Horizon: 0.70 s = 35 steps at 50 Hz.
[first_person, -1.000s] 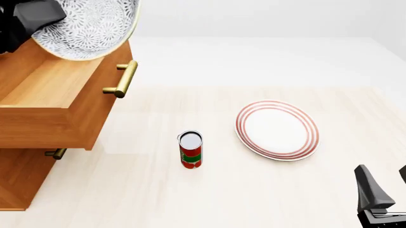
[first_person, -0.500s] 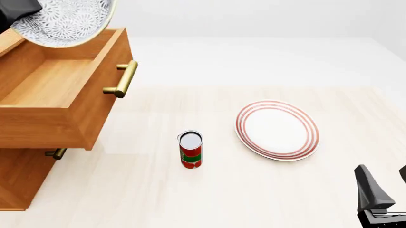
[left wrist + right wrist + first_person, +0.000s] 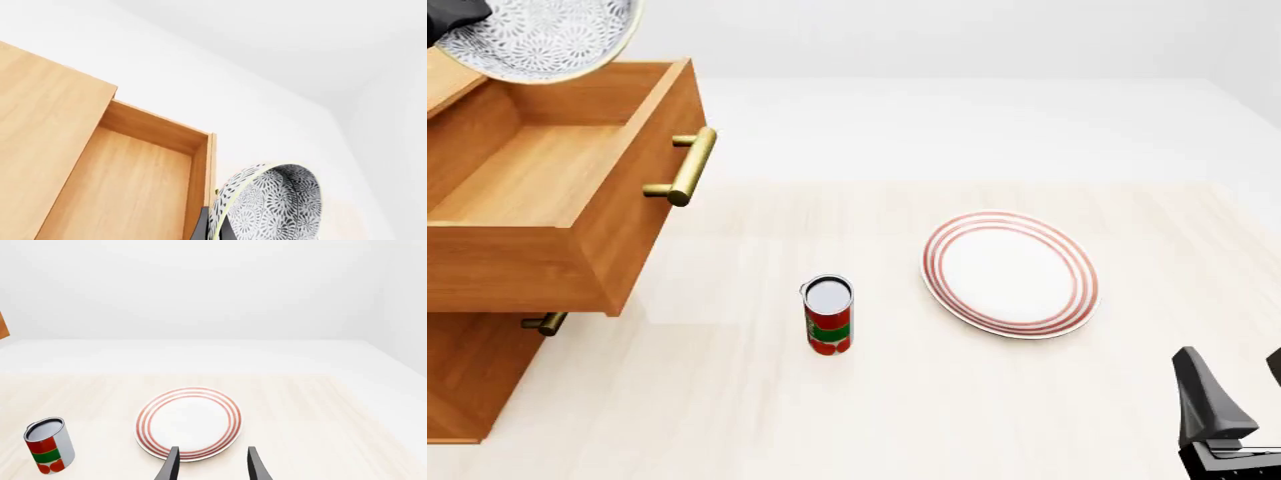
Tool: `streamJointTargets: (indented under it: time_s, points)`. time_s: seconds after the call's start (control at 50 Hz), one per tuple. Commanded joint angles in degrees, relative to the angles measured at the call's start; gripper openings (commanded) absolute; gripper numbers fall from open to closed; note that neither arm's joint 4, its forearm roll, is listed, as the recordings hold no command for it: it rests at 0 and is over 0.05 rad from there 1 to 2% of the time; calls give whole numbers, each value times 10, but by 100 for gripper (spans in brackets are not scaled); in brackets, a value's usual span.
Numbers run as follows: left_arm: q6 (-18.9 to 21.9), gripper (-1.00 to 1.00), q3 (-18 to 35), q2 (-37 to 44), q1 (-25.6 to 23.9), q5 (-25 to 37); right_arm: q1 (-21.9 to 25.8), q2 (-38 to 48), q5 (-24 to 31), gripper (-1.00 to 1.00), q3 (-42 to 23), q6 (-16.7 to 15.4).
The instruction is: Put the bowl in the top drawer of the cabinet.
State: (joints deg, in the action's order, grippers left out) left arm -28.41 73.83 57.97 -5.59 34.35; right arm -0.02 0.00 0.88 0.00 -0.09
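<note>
The patterned bowl hangs tilted at the top left of the front view, above the far end of the pulled-out top drawer of the cabinet. My left gripper is shut on the bowl's rim; only a dark bit of it shows there. The left wrist view has the bowl on edge beside the drawer's wall, with dark fingertips at its rim. My right gripper is open low at the front right, holding nothing.
A red and green can stands mid-table. A white plate with red rings lies right of it. The lower drawer's small brass handle sticks out beneath the open drawer, whose brass bar handle faces the table's middle.
The left gripper has carried the bowl further left and up, away from the drawer's front and over its far end. The right arm has stayed still.
</note>
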Motion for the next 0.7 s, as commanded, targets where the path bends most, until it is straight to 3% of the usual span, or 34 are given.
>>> streamJointTargets:
  time_s: [0.02,0.7]
  points:
    - [2,-100,14,18,21,7,0,0,0,100,0,0]
    - [-11,-100,33,45,62,37,0,0,0,100,0,0]
